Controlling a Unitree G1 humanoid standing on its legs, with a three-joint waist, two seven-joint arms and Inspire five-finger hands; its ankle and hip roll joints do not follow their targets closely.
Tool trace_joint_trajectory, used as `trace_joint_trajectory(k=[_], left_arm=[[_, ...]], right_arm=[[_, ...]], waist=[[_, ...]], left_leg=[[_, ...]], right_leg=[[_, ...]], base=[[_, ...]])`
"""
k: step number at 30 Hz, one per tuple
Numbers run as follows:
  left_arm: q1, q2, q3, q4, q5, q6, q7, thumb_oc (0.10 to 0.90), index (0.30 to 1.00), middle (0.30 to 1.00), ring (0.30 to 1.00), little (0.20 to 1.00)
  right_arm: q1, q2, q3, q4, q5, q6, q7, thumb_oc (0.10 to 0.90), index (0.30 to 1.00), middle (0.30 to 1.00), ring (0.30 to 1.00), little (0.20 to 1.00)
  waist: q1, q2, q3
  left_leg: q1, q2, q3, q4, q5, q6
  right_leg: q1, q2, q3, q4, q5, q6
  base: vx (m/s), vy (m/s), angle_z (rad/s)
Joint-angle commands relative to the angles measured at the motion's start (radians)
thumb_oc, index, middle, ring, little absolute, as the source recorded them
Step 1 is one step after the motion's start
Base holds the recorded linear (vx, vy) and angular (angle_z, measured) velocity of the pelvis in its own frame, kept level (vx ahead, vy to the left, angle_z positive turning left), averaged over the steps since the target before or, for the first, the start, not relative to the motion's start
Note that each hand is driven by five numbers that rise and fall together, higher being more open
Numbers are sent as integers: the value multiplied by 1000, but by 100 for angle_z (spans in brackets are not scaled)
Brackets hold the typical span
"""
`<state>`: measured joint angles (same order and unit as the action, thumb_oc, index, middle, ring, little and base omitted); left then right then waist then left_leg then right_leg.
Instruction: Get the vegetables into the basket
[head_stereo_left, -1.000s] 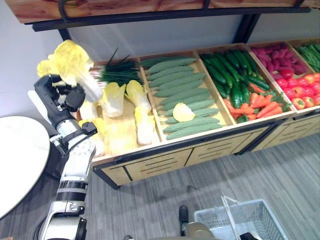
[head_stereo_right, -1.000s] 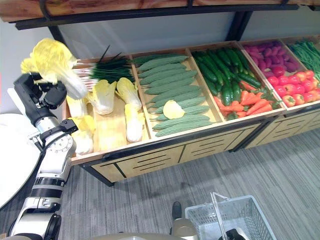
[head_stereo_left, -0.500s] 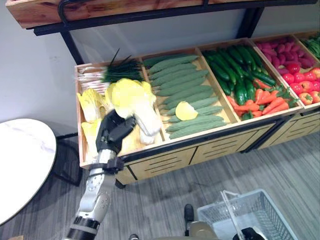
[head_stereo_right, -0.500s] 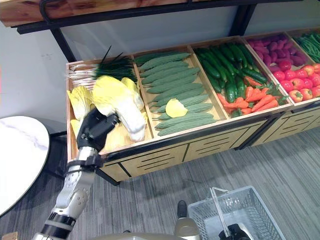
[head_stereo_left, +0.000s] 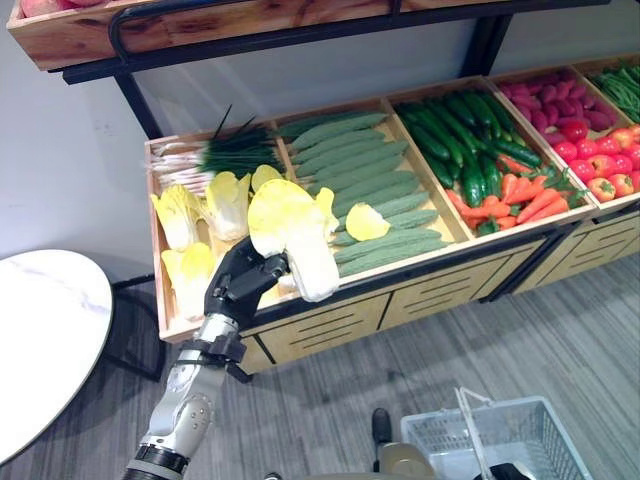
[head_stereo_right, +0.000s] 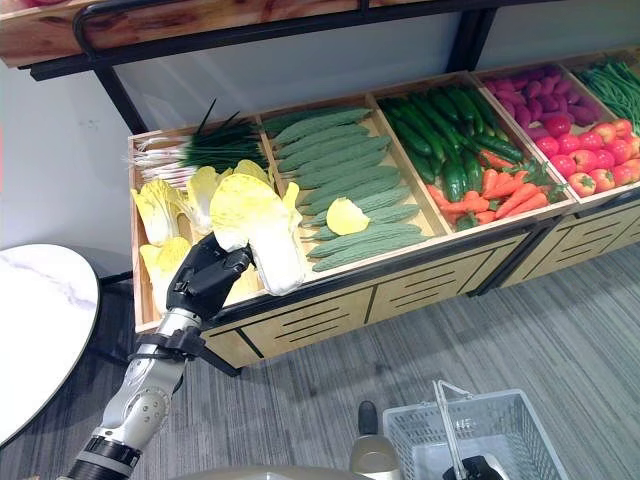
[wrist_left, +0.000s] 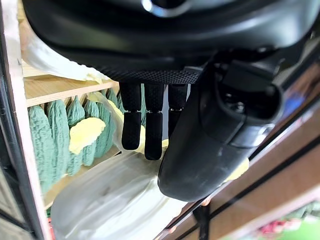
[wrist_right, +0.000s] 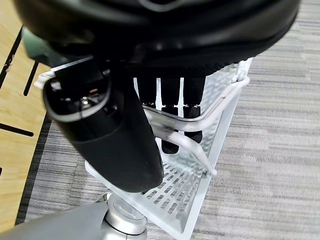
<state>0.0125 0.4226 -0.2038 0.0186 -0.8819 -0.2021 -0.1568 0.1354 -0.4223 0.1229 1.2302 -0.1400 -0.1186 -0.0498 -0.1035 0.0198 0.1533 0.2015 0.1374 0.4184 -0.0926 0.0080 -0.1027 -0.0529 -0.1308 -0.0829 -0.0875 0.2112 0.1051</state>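
Left robot hand (head_stereo_left: 238, 287) curls around a cabbage (head_stereo_left: 290, 228) above the stand's front edge; right robot hand (wrist_right: 107, 127) grips the basket (head_stereo_right: 478, 432) handle. Keep it level, lower gently inside.

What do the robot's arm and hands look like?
The left arm is shiny silver-grey with black rings at the joints. Its robot hand is chunky and black, with dark ribbed fingers and a smooth thick thumb. The right robot hand looks the same.
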Motion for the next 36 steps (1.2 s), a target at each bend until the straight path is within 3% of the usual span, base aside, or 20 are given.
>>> trace_joint_trajectory(k=[1, 7, 8, 10, 11, 12, 13, 15, 17, 19, 23, 25, 27, 29, 36], left_arm=[[-160, 26, 12, -75, 21, -113, -47, 400, 300, 300, 300, 300], [-200, 36, -21, -76, 27, -118, -55, 400, 300, 300, 300, 300], [-206, 39, -28, -76, 24, -119, -60, 400, 300, 300, 300, 300], [-234, 46, -37, -67, 27, -127, -63, 400, 300, 300, 300, 300], [-238, 48, -61, -81, 44, -124, -66, 400, 300, 300, 300, 300], [-238, 48, -61, -81, 44, -124, -66, 400, 300, 300, 300, 300], [-239, 52, -59, -84, 45, -123, -65, 400, 300, 300, 300, 300], [-236, 54, -57, -90, 46, -121, -63, 400, 300, 300, 300, 300], [-201, 71, -38, -137, 51, -112, -65, 400, 300, 300, 300, 300], [-192, 77, -34, -146, 53, -109, -66, 400, 300, 300, 300, 300], [-173, 88, -9, -149, 52, -107, -71, 400, 300, 300, 300, 300], [-170, 83, -12, -151, 55, -105, -71, 400, 300, 300, 300, 300], [-167, 82, -10, -155, 53, -105, -73, 400, 300, 300, 300, 300], [-163, 82, -19, -164, 51, -100, -82, 400, 300, 300, 300, 300], [-162, 84, -39, -160, 53, -90, -89, 400, 300, 300, 300, 300]], right_arm=[[-22, 10, 3, 10, 47, -36, 5, 400, 300, 300, 300, 300], [-17, 3, -4, 10, 36, -30, 11, 400, 300, 300, 300, 300], [-17, 3, -7, 7, 35, -31, 11, 400, 300, 300, 300, 300], [-17, 22, -13, 10, 35, -21, 15, 400, 300, 300, 300, 300], [-22, 37, 11, 20, 24, -13, 21, 400, 300, 300, 300, 300], [-22, 37, 11, 20, 24, -13, 21, 400, 300, 300, 300, 300], [-22, 39, 17, 20, 13, -13, 19, 400, 300, 300, 300, 300], [-26, 40, 24, 23, 5, -10, 18, 400, 300, 300, 300, 300], [-47, 31, 17, 41, 6, -6, 15, 400, 300, 300, 300, 300], [-52, 30, 21, 40, 6, -9, 15, 400, 300, 300, 300, 300], [-54, 28, 32, 24, 4, -16, 11, 400, 300, 300, 300, 300], [-54, 26, 31, 19, 9, -20, 10, 400, 300, 300, 300, 300], [-53, 25, 30, 19, 12, -21, 10, 400, 300, 300, 300, 300], [-47, 19, 21, 19, 23, -22, 5, 400, 300, 300, 300, 300], [-21, 9, 1, 22, 45, -22, 2, 400, 300, 300, 300, 300]], waist=[[-17, -84, -36], [-36, -101, -13], [-43, -106, -3], [-68, -114, 25], [-46, -93, 38], [-47, -92, 39], [-36, -87, 39], [-29, -82, 35], [8, -82, 15], [16, -89, 8], [35, -103, -2], [30, -103, -5], [27, -100, -4], [20, -92, 3], [2, -75, 22]], left_leg=[[-35, -7, -34, 58, -29, -26], [-39, -31, -4, 114, -79, 4], [-40, -39, 7, 115, -82, 9], [-39, -50, 93, 104, -89, 19], [-42, -32, 130, 102, -105, 32], [-41, -32, 129, 102, -106, 32], [-49, -27, 150, 98, -94, 38], [-55, -19, 182, 90, -82, 45], [-64, -6, 268, 99, -76, 60], [-64, -11, 278, 103, -75, 60], [-61, -4, 326, 131, -68, 45], [-71, 24, 340, 162, -50, 23], [-74, 39, 338, 172, -43, 13], [-92, 75, 344, 203, -21, -10], [-100, 129, 347, 208, 48, -56]], right_leg=[[111, -79, 12, 45, -135, 96], [54, -98, 66, 125, -112, 117], [33, -101, 85, 135, -82, 126], [-51, -110, 119, 94, 43, 157], [-46, -129, -13, 165, -36, 152], [-47, -129, -14, 169, -39, 152], [-29, -141, -64, 212, -64, 144], [-6, -158, -98, 280, -92, 136], [70, -205, -177, 384, -85, 131], [95, -192, -168, 375, -83, 134], [136, -181, -216, 287, -93, 141], [167, -146, -236, 219, -164, 120], [183, -131, -246, 197, -184, 107], [203, -102, -260, 160, -245, 84], [229, -48, -258, 118, -284, 52]], base=[[8, 102, -4], [-23, 104, -11], [-99, 130, -54], [-280, 228, -89], [-263, 200, -140], [-220, 199, -157], [-135, 69, -79], [-196, 80, -72], [-201, 27, -91], [-44, -38, -111], [-20, -111, -89], [18, -204, -39], [-4, -142, -6], [-25, -189, -9], [-43, -125, -9]])
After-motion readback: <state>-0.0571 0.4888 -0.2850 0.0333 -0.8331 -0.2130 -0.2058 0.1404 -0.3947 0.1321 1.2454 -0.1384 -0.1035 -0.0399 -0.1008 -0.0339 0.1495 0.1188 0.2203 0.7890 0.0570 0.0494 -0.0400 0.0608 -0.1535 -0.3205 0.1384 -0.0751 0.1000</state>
